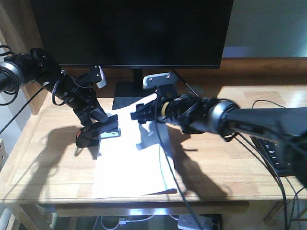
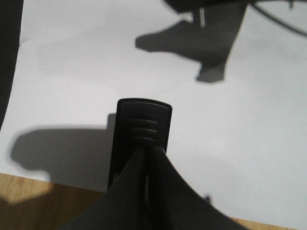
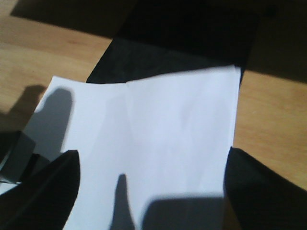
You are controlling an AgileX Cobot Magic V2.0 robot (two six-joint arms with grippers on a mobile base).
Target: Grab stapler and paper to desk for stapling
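left gripper (image 1: 98, 127) pinching the black stapler (image 2: 143, 125), paper (image 1: 129, 167) just beneath it, right gripper (image 3: 151, 158) spread wide above the paper's far edge, wooden desk (image 1: 220, 163) below both

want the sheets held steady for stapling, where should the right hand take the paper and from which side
Take the paper at its far right corner, from the right. That end lies on the monitor base, so its edge is likely lifted off the desk; the left hand and stapler occupy the left edge.

Black stapler (image 1: 98, 133) lies across white paper's (image 1: 129, 167) edge on wooden desk (image 1: 48, 163).
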